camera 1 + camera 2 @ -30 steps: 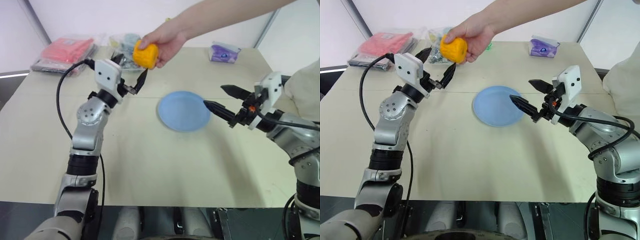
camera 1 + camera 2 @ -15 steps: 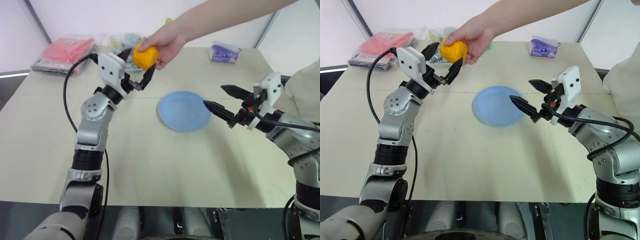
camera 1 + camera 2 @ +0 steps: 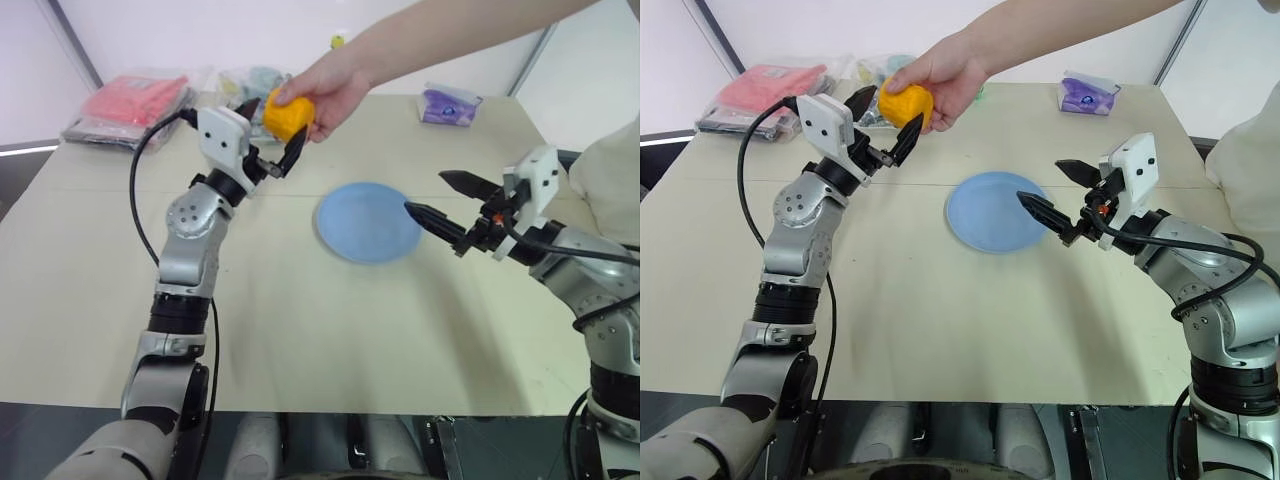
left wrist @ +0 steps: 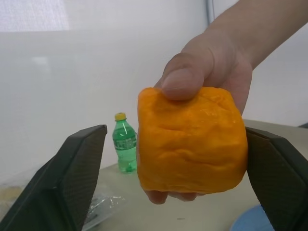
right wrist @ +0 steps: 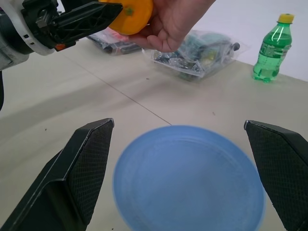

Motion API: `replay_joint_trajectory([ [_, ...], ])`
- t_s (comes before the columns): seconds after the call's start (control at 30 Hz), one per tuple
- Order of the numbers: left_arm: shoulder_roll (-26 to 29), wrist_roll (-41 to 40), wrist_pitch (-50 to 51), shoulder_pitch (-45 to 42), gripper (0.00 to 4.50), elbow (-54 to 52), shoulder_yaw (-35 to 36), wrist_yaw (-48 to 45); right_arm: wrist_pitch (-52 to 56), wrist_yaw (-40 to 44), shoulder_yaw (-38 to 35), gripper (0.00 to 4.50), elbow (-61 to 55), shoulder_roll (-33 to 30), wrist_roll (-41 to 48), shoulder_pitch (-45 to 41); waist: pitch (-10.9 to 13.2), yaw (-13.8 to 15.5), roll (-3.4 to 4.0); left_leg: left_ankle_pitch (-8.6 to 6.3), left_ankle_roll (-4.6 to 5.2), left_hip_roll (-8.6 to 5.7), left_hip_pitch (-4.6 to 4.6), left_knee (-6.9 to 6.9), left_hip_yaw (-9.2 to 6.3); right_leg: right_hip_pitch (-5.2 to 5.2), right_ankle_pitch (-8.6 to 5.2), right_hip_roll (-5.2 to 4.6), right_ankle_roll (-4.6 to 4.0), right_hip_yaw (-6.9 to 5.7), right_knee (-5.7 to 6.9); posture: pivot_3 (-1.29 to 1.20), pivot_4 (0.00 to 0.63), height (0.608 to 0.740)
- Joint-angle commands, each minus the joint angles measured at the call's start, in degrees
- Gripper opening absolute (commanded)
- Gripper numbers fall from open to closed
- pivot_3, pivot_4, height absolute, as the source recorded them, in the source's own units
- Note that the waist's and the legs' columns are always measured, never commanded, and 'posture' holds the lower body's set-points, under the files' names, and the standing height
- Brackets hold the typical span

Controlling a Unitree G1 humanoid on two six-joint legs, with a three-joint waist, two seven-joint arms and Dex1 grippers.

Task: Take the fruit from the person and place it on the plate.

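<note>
Fruit (image 4: pixel 191 138) sits between my left fingers (image 4: pixel 82 168), one pad touching its side, the other just off, held aloft in the person's hand (image 3: pixel 335 88) beyond the plate (image 3: pixel 368 221). My left gripper (image 3: pixel 270 140) is the nearer; my right gripper (image 3: pixel 441 200) hangs wide open beside the plate.

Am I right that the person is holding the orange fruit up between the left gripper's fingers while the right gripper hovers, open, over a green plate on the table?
Nearly right: the plate is light blue, not green, as the right eye view shows. The rest stands: the person's hand holds the fruit between the fingers of the left gripper, and the right gripper hovers open by the plate on the table.
</note>
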Motion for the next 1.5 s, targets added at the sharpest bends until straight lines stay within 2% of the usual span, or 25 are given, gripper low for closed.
replay_joint_trajectory([
  [0.03,-0.1,0.0,-1.4,-1.5,2.74,-1.0,0.5,0.2,-1.3,-0.4,-1.1,4.5,-1.8,0.1,-0.2,-0.2,0.0,0.0,0.0,0.0,0.0,0.0,0.0,0.0,0.0,0.0,0.0,0.0,0.0,0.0,0.0,0.0,0.15,0.731],
  [0.1,-0.1,-0.1,-1.2,-1.4,2.02,-1.0,0.5,0.1,-1.3,-0.7,-1.2,4.5,-1.8,0.1,-0.3,-0.2,0.0,0.0,0.0,0.0,0.0,0.0,0.0,0.0,0.0,0.0,0.0,0.0,0.0,0.0,0.0,0.0,0.15,0.731],
  [0.33,-0.3,-1.6,2.0,-1.0,1.99,-2.2,0.2,-1.1,-1.1,-0.9,-1.6,4.5,-2.2,-0.4,0.0,0.3,0.0,0.0,0.0,0.0,0.0,0.0,0.0,0.0,0.0,0.0,0.0,0.0,0.0,0.0,0.0,0.0,0.15,0.731],
  [0.57,-1.1,-7.9,18.5,-0.8,1.99,-4.9,-3.1,-7.2,-0.5,-1.2,-3.9,4.5,-3.8,-1.5,0.4,3.3,0.0,0.1,0.0,0.0,0.0,-0.01,-0.01,0.02,-0.02,0.02,0.0,-0.01,0.01,-0.01,0.0,0.0,0.15,0.731],
  [0.73,-3.6,-7.5,21.0,-5.4,1.99,2.2,-6.0,-11.4,0.8,-2.5,-7.9,4.5,-7.8,-1.8,2.0,9.4,0.0,0.0,-0.01,0.0,0.0,-0.02,-0.02,0.02,-0.03,0.02,0.0,0.0,0.01,-0.02,-0.02,0.0,0.15,0.731],
  [1.0,-6.6,-2.5,17.0,-11.4,1.99,19.0,-10.1,-17.1,4.5,-4.7,-10.5,4.5,-17.6,-1.3,8.1,19.3,0.0,-0.1,-0.01,-0.01,0.02,-0.01,0.0,0.0,-0.1,0.02,-0.01,0.08,0.01,-0.02,-0.04,0.0,0.15,0.731],
  [1.3,-7.1,2.1,12.2,-12.9,1.99,28.7,-11.4,-20.5,3.9,-10.1,-9.4,4.5,-21.5,1.0,8.8,21.7,0.0,0.0,-0.02,-0.02,0.03,-0.01,-0.03,0.0,-0.1,0.0,-0.01,0.07,0.01,-0.01,-0.05,0.0,0.15,0.731],
  [1.37,-7.2,1.9,12.1,-13.2,3.0,29.2,-10.8,-20.9,3.7,-10.5,-8.9,4.5,-21.6,1.2,8.6,21.9,0.0,0.1,-0.02,-0.02,0.03,-0.01,-0.04,0.0,-0.11,0.0,-0.01,0.06,0.01,-0.01,-0.06,0.0,0.15,0.731],
  [1.47,-7.2,1.3,12.2,-13.3,4.28,28.6,-9.7,-21.0,3.2,-10.7,-8.3,4.5,-21.2,1.2,8.2,21.8,0.0,0.0,-0.02,-0.02,0.03,-0.01,-0.04,0.01,-0.1,0.0,-0.01,0.06,0.01,-0.01,-0.06,0.0,0.15,0.731],
  [1.5,-7.2,1.1,12.4,-13.3,4.43,28.3,-9.2,-20.8,3.1,-10.8,-8.1,4.5,-21.1,1.2,8.1,21.8,0.0,0.0,-0.02,-0.02,0.03,-0.01,-0.04,0.01,-0.11,0.0,-0.01,0.06,0.01,-0.01,-0.06,0.0,0.15,0.731],
])
